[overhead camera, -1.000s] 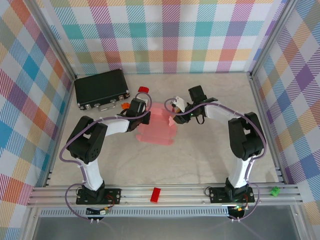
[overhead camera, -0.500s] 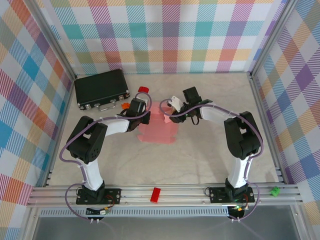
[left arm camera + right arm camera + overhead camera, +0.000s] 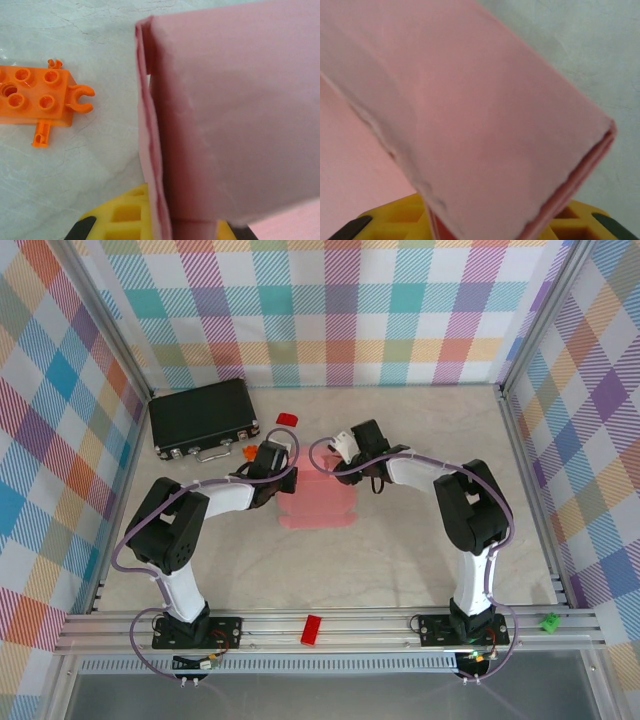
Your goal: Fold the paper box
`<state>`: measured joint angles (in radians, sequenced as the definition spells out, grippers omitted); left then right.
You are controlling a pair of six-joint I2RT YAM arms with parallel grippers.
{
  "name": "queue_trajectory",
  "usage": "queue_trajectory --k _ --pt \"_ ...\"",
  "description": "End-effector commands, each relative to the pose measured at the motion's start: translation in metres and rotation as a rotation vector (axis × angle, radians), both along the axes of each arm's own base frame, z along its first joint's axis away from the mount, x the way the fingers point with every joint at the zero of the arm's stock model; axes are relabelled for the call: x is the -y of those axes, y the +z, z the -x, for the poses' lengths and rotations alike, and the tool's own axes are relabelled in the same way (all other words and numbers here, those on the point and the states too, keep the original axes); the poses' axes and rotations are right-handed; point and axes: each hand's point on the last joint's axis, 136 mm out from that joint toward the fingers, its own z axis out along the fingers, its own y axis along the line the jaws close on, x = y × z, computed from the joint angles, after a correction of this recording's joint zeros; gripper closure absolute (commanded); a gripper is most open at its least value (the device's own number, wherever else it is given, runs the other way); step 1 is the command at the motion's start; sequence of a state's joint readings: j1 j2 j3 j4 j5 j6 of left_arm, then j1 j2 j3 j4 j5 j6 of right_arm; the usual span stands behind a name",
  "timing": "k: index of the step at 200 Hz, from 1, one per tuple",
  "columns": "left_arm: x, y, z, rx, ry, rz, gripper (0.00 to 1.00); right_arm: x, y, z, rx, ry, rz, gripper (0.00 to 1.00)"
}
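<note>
pink paper box (image 3: 318, 504) on the table (image 3: 400, 540), left claw (image 3: 288, 483) pinching its left wall, right claw (image 3: 336, 474) part open around the right flap

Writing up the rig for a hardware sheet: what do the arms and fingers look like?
The left arm and right arm share black joint housings, white links and a loose lilac cable each. The fingers are yellow with a gridded face.

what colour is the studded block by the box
The block is orange; the left wrist view shows it best.
</note>
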<state>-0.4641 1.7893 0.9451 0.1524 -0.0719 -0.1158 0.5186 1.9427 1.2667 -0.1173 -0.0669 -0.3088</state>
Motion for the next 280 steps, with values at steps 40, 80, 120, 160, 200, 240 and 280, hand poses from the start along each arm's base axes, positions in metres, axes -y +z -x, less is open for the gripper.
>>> queue_trajectory --k 40,80,120,160,200,240,280 --pt "0.009 0.011 0.006 0.008 -0.036 0.029 1.00 -0.011 0.006 -0.016 0.045 -0.111 -0.057 0.63" --pt "0.011 0.011 0.007 0.000 -0.047 0.037 1.00 -0.012 0.001 -0.019 0.062 -0.163 -0.034 0.67" --pt "0.004 0.008 0.012 -0.035 0.002 0.034 1.00 -0.008 0.000 -0.024 0.098 -0.221 -0.011 0.73" --pt "0.003 0.007 0.022 -0.082 0.014 0.051 1.00 -0.013 -0.003 -0.024 0.110 -0.223 -0.016 0.76" --pt "0.005 0.008 0.023 -0.099 0.023 0.076 1.00 -0.019 -0.006 -0.025 0.124 -0.219 0.009 0.77" --pt "0.007 0.008 0.023 -0.105 0.015 0.080 1.00 -0.017 -0.010 -0.027 0.144 -0.223 0.068 0.79" --pt "0.009 0.012 0.022 -0.104 -0.004 0.075 1.00 -0.013 -0.007 -0.030 0.174 -0.248 0.105 0.83"
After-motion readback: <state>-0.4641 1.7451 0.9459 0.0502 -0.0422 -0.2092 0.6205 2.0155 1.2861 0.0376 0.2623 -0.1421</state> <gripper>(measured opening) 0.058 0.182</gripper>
